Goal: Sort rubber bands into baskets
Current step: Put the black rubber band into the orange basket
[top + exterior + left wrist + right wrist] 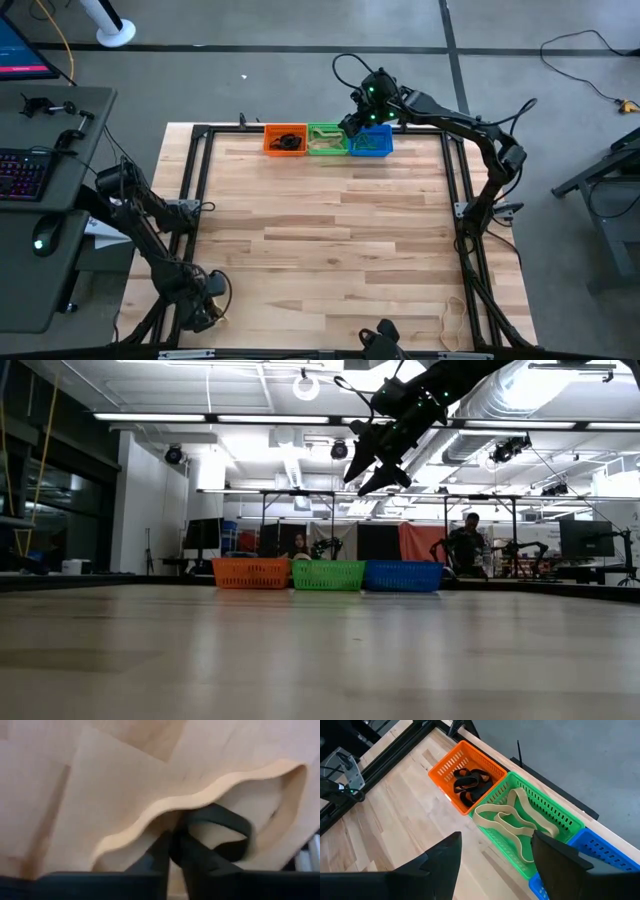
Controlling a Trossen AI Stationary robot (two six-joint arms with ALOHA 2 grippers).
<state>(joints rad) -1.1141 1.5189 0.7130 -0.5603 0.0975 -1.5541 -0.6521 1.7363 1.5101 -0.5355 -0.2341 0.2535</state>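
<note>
Tan bands [512, 822] in green basket [555, 815], black bands [468, 782] in orange basket [445, 772].

- Both arms are built from dark, near-black links, with black cables looped alongside.
- A green indicator light is carried on the wrist behind the right gripper [356, 127].
- The right gripper fingers [439, 865] are formed as broad, matte black, tapered blades.

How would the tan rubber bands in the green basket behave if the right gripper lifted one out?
Probably floppy: the tan rubber bands lie in loose wavy loops. They overlap, so lifting one may drag another along. They look thin and light for their size, so the green basket would probably stay put under the open right gripper.
</note>
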